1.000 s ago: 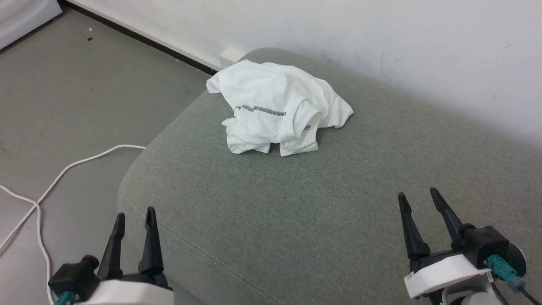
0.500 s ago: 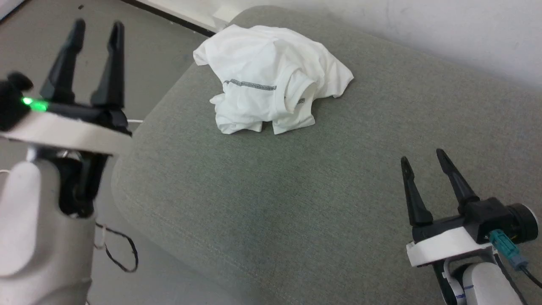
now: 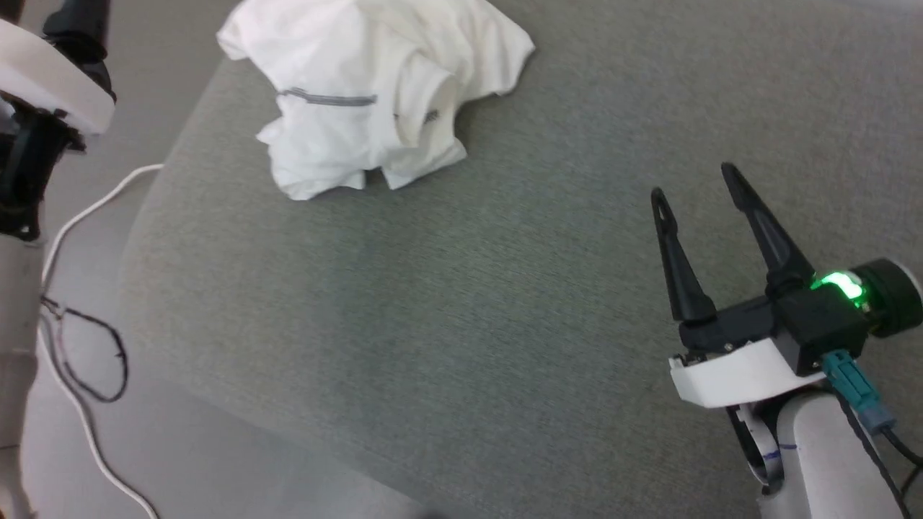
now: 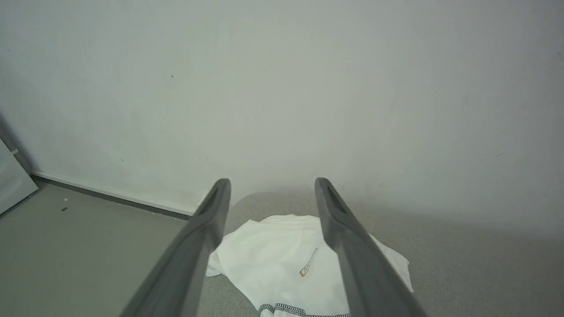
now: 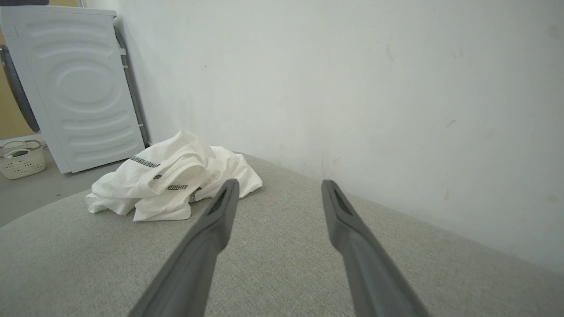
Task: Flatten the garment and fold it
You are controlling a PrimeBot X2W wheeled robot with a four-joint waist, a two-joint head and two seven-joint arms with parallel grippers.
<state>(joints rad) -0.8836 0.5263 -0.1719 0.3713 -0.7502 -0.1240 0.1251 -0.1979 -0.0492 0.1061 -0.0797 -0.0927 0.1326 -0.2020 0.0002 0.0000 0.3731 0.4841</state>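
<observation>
I saw the garment [image 3: 368, 94] crumpled in a heap at the far left corner of the grey cushion [image 3: 447, 303], near the wall [image 4: 308, 88]. My left gripper [image 4: 273, 182] was raised and pointed over the heap, fingers apart and empty. My right gripper [image 3: 692, 180], also spread, hovered well apart from it, with bare cushion between. A white cable [image 3: 90, 209] and a black cable [image 3: 108, 360] trailed on the floor beside the cushion. A washing machine [image 5: 79, 88] and a basket [image 5: 22, 163] stood beyond.

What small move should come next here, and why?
Probably lower the left gripper toward the garment. The shirt lies crumpled in a heap on the grey cushion, touched by neither gripper. The left gripper is open with the heap low between its fingers in its wrist view; the open right gripper sits farther off over bare cushion.
</observation>
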